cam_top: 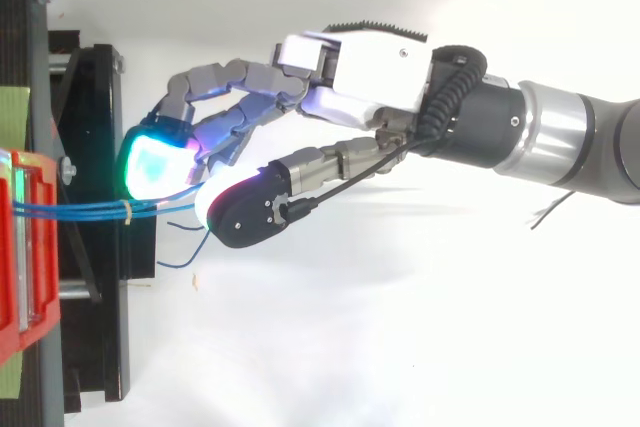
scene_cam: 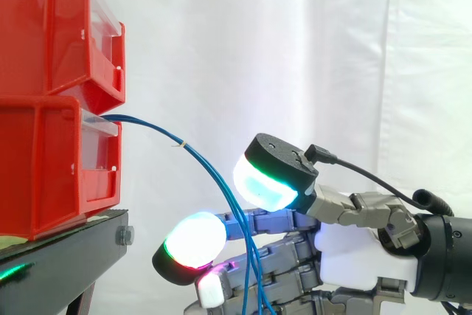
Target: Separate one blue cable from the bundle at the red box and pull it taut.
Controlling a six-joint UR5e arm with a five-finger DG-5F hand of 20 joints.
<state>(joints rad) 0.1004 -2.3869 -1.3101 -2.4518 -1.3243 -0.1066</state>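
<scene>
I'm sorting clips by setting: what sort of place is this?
Likely a robot lab test bench: a white curtain backdrop, red bins on a black stand, and a robot hand at blue cables.

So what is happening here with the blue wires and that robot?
A robot hand is working at a bundle of blue cables that comes out of the lower red bin on a black stand. The cables, held together by a small tie, sag downward and pass through the gap between its fingertips. The hand is open around them. No single cable is separated or pulled taut yet.
</scene>
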